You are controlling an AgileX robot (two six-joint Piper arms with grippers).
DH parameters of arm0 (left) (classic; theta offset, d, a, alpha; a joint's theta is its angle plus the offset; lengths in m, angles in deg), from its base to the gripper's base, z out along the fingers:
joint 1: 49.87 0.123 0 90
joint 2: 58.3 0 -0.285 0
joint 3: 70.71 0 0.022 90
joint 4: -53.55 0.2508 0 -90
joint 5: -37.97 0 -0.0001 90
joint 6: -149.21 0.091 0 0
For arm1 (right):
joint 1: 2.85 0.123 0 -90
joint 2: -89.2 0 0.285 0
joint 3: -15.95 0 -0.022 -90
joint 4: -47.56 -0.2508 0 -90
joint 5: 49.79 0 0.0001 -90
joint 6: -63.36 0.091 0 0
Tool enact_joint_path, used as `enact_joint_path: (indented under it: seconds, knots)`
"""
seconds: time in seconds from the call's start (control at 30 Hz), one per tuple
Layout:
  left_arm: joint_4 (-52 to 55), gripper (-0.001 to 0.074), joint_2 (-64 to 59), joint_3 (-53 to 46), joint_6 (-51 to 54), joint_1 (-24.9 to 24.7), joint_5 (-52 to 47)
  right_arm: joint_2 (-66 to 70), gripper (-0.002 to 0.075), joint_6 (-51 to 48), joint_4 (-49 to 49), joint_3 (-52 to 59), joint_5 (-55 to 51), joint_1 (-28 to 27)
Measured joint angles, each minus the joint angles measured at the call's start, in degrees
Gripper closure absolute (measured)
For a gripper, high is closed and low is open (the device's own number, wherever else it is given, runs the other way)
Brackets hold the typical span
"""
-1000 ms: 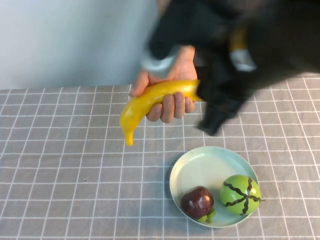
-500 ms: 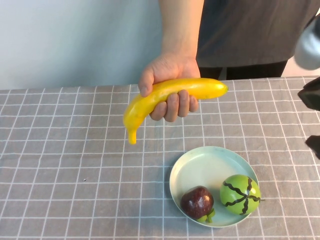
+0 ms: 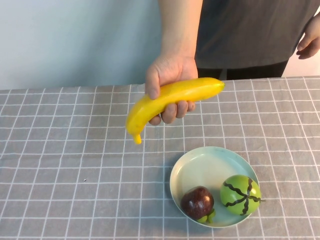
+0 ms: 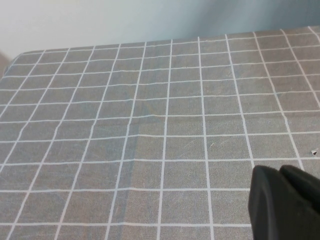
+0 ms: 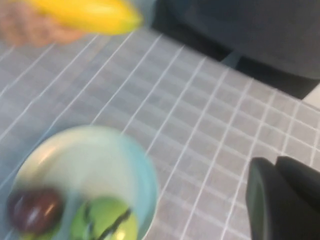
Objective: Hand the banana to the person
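Note:
The banana (image 3: pixel 172 97) is bright yellow and curved. The person (image 3: pixel 245 30) grips its middle in a bare hand (image 3: pixel 170 70) above the far middle of the table. The banana (image 5: pixel 85 12) and the hand (image 5: pixel 30 27) also show in the right wrist view. Neither arm shows in the high view. My right gripper (image 5: pixel 276 162) is shut and empty, above the cloth well apart from the banana. My left gripper (image 4: pixel 280 172) is shut and empty over bare checked cloth.
A pale blue plate (image 3: pixel 180 170) sits near the front right with a dark red fruit (image 3: pixel 197 201) and a green striped fruit (image 3: pixel 240 194) on it. A grey checked cloth (image 3: pixel 75 165) covers the table. The person's other hand (image 3: pixel 311 40) hangs at the far right.
My right arm has let go of the banana and pulled back to the right, out of the high view. The person now holds the banana alone, at about the same height.

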Motion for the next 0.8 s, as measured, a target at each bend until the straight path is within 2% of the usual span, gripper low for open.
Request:
enact_joint_path:
  seconds: [0.13,0.23,0.33,0.53,0.8]
  knots:
    - [0.00,0.0739,0.00,0.00,0.00,0.00,0.00,-10.24,0.0732,0.00,1.17,18.86,19.16,-10.24]
    - [0.00,0.0739,0.00,0.00,0.00,0.00,0.00,-18.23,0.0732,-0.34,1.17,27.94,25.23,-16.35]
    - [0.00,0.0739,0.00,0.00,0.00,0.00,0.00,-24.89,0.0732,0.33,0.43,33.81,25.92,-20.85]
    - [0.00,0.0740,0.00,0.00,0.00,0.00,0.00,-35.74,0.0732,1.31,0.34,40.83,26.01,-23.07]
    - [0.00,0.0739,0.00,0.00,0.00,0.00,0.00,-42.60,0.0732,2.92,0.34,40.95,22.71,-22.96]
